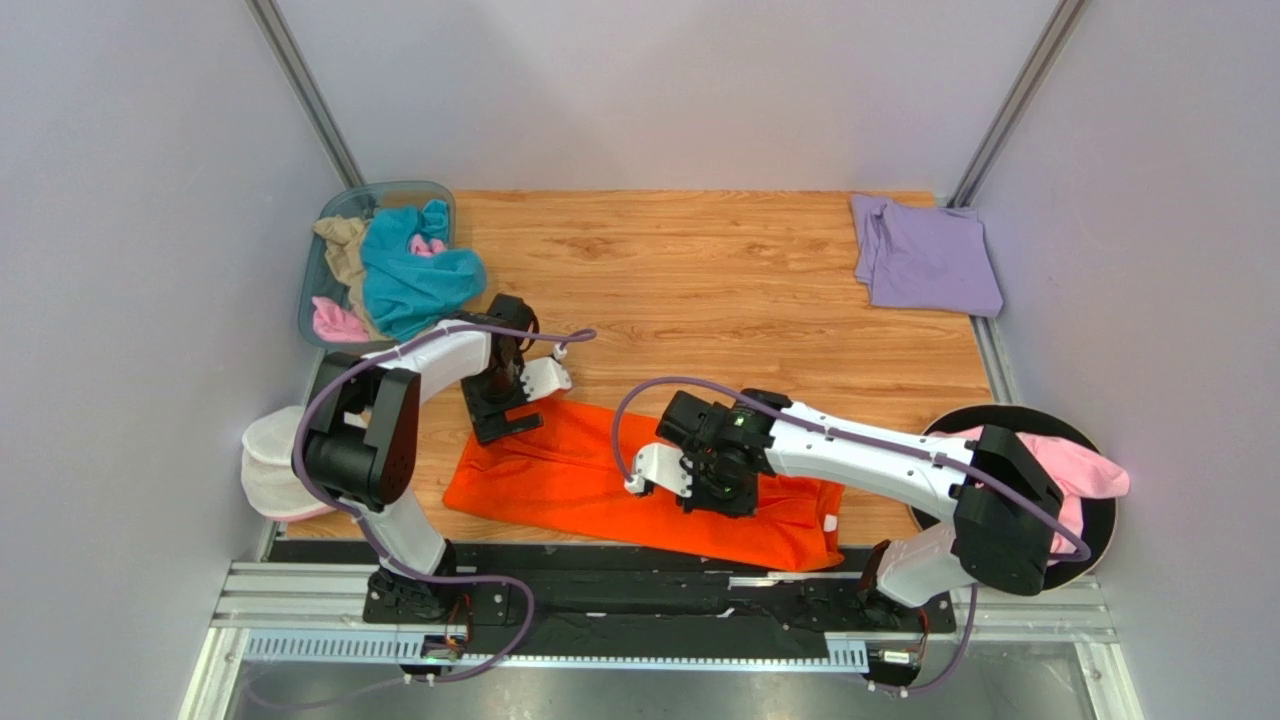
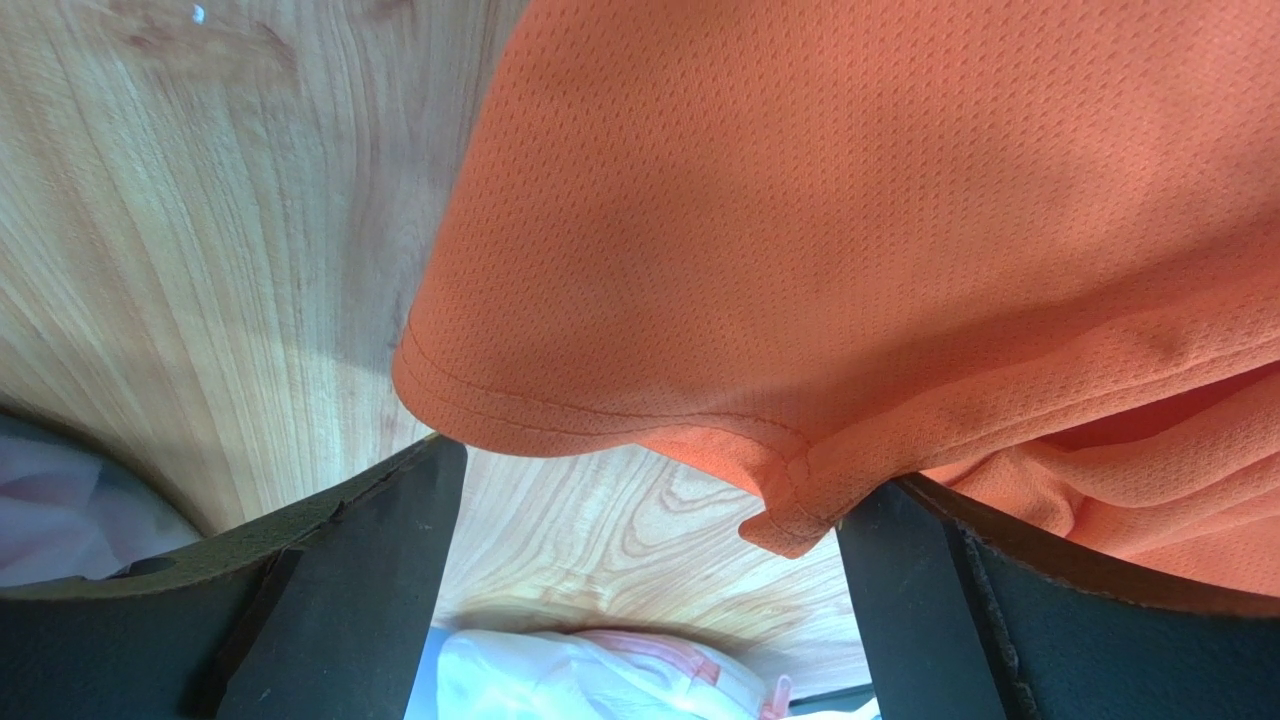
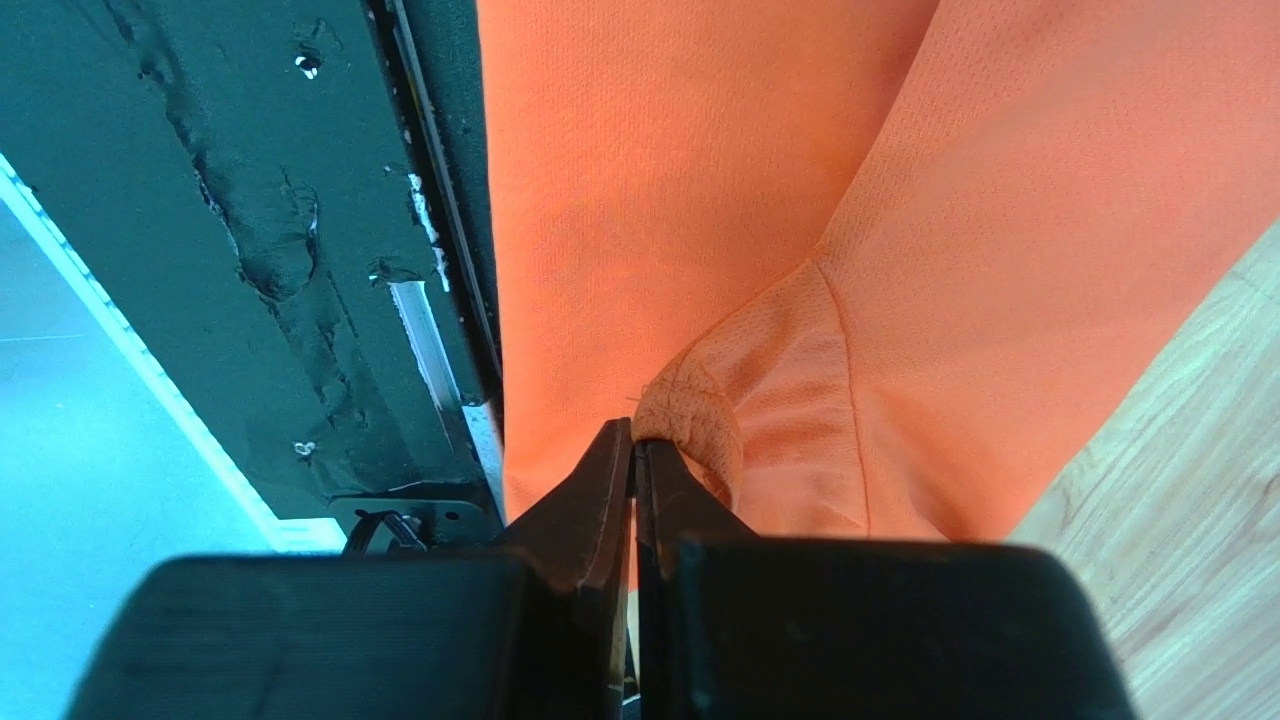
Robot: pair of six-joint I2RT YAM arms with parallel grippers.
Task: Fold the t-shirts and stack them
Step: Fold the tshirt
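A bright orange t-shirt (image 1: 579, 483) lies spread near the table's front edge. My left gripper (image 1: 504, 419) is at its far left corner, open. In the left wrist view the hemmed corner of the orange shirt (image 2: 842, 225) lies just beyond my left gripper (image 2: 646, 563), partly over the right finger (image 2: 939, 600), with bare wood between the jaws. My right gripper (image 1: 706, 483) is low over the shirt's middle. It is shut (image 3: 634, 450) on a small bunched fold of the orange cloth (image 3: 932, 225). A pale lavender t-shirt (image 1: 924, 255) lies folded at the far right corner.
A clear bin (image 1: 319, 255) at the far left holds teal (image 1: 413, 270), tan (image 1: 343, 248) and pink (image 1: 334, 320) shirts. A white mesh pouch (image 1: 275, 458) sits off the left edge. A pink cloth (image 1: 1070, 462) lies in a black round bin (image 1: 1104, 518) at right. The black base rail (image 3: 256, 225) runs along the front.
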